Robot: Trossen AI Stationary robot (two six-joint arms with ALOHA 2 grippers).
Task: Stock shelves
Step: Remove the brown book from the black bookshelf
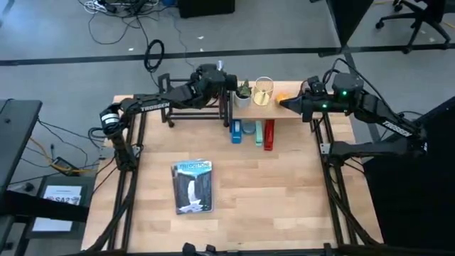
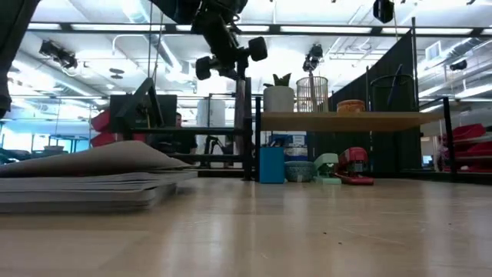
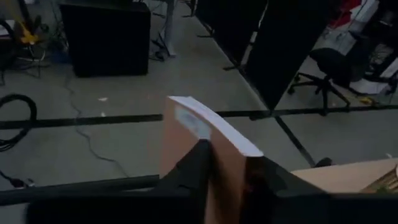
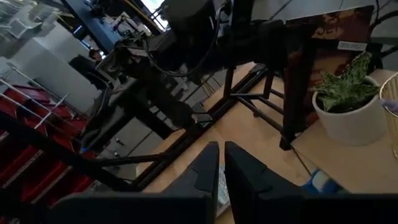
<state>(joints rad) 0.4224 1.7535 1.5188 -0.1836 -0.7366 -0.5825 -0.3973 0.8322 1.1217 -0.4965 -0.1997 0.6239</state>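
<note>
The left gripper (image 1: 226,80) is over the black rack (image 1: 190,107) at the far left of the table (image 1: 284,199), close to the rack's upright end beside the wooden shelf (image 1: 291,107); its fingers (image 3: 193,171) are clamped on a brown book (image 3: 214,146) held upright, with the page edges showing pale along one side; from table height the gripper shows above the rack's end post, the book hard to make out there.

The right gripper (image 1: 284,103) hovers over the right part of the wooden shelf, near a small orange thing (image 1: 279,96); its fingers (image 4: 205,171) are drawn nearly together with only a thin gap, holding nothing.

The wooden shelf stands on black posts just beside the rack, along the table's far edge; on its plank are a white pot with a green plant (image 1: 244,94) and a wire cup (image 1: 264,91) next to it; the orange thing sits further right.

Under the plank, on the table, stand a blue box (image 2: 271,164), a teal bowl-like thing (image 2: 298,170) and a red stapler (image 2: 354,167).

A magazine with a waterfall picture (image 1: 193,186) lies flat on the near left part of the table, well apart from both shelves.
</note>
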